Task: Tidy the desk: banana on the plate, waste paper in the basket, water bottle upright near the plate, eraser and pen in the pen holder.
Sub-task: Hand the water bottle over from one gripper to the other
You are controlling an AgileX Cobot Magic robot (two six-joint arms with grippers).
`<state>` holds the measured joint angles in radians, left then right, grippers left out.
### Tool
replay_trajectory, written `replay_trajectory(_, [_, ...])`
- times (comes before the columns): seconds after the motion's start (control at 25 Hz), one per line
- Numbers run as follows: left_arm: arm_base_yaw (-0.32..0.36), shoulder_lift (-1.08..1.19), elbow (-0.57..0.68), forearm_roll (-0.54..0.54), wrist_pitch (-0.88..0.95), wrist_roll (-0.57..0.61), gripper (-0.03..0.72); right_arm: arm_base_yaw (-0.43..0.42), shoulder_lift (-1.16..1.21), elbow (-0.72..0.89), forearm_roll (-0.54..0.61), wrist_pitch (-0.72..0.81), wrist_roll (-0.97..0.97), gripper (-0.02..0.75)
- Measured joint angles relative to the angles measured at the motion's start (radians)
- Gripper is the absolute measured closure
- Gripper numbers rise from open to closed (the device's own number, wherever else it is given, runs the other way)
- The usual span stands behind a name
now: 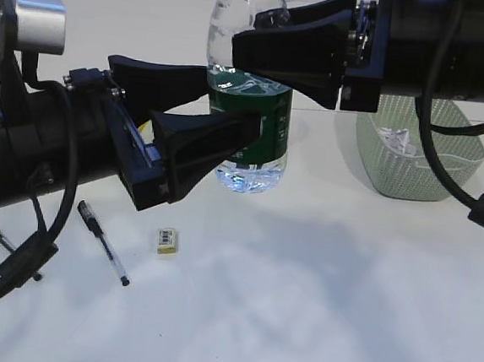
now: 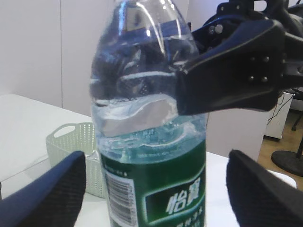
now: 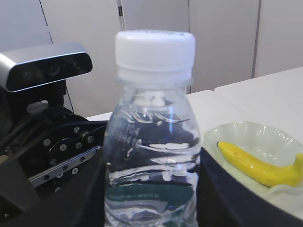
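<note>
The water bottle (image 1: 247, 105) is held upright in the air, well above the table (image 1: 316, 306); the right gripper (image 1: 267, 43) clamps its clear upper part, while the left gripper (image 1: 198, 105) straddles its green label with fingers spread, not touching. The basket (image 1: 418, 158) near the far right edge holds crumpled paper (image 1: 396, 139). The plate (image 3: 251, 142) holds the banana (image 3: 258, 163). The pen (image 1: 103, 242) and eraser (image 1: 167, 240) lie toward the near left.

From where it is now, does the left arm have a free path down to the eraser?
Probably yes. The eraser lies in the open just below the left gripper, nothing over it. But that gripper's open jaws straddle the water bottle, so it must back off first.
</note>
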<state>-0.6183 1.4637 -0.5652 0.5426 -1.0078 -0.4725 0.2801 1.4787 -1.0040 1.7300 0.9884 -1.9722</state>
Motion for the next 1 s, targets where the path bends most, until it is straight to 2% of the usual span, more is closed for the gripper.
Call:
replay_trajectory(0.32, [0.0, 0.0, 0.0, 0.012, -0.047, -0.01, 0.02, 0.0, 0.0, 0.0, -0.004, 0.068, 0.012, 0.38])
replay_trajectory(0.56, [0.0, 0.0, 0.0, 0.062, -0.051, -0.037, 0.023, 0.001, 0.002, 0.0, -0.021, 0.113, 0.027, 0.38])
replay_trajectory(1.0, [0.0, 0.0, 0.0, 0.118, -0.077, -0.098, 0.05, 0.077, 0.002, 0.0, -0.058, 0.119, 0.038, 0.38])
